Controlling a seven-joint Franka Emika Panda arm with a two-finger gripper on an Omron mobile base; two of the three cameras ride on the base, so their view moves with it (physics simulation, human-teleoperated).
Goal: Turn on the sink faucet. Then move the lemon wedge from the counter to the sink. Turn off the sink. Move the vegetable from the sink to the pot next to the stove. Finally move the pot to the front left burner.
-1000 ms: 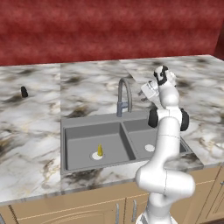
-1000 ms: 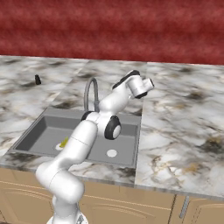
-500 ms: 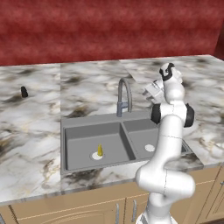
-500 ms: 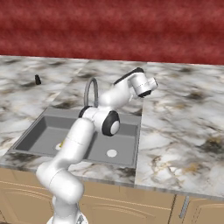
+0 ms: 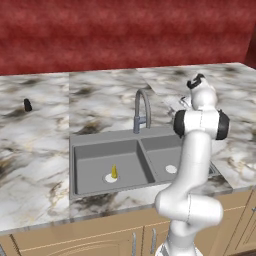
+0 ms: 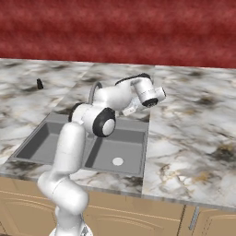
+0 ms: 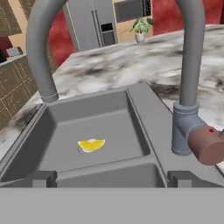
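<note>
Swung farther right of the sink faucet (image 5: 141,110), the tool (image 5: 186,102) hangs, wording unseen.

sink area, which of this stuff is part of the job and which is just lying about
Part of the job:
- faucet, arched over the sink
- lemon wedge, lying in one basin on its drain
- sink, two basins
- counter, marble

Just lying about:
- small black cone, on the counter far to the side of the sink
- potted plant, in the background of the hand view
</note>
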